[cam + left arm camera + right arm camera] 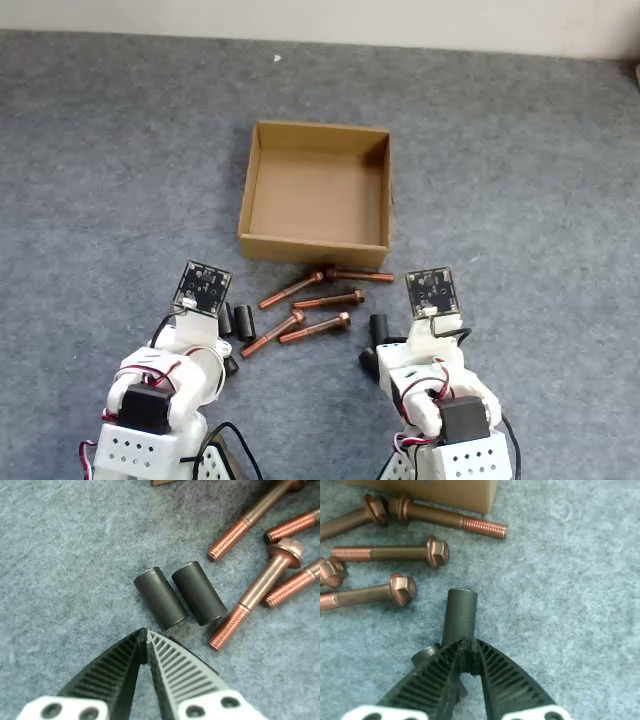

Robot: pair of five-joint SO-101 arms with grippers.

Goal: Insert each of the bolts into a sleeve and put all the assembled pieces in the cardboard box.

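Note:
Several copper bolts [314, 328] lie loose on the grey carpet just in front of the open cardboard box [312, 246]. Two black sleeves [160, 598] lie side by side directly ahead of my left gripper [146, 632], whose fingers are shut with nothing between them. The bolts [255, 592] lie just to the right of those sleeves. My right gripper [469, 645] is also shut and holds nothing. Its tips are right at the end of a black sleeve [460, 615], and a second sleeve [426, 655] is partly hidden beside one finger. Bolts [390, 554] lie past that sleeve, near the box corner [470, 492].
The box's floor [315, 195] has nothing in it. Both arms [165, 385] sit at the near edge of the carpet, one on each side of the bolt pile. Open carpet stretches to the left and right of the box.

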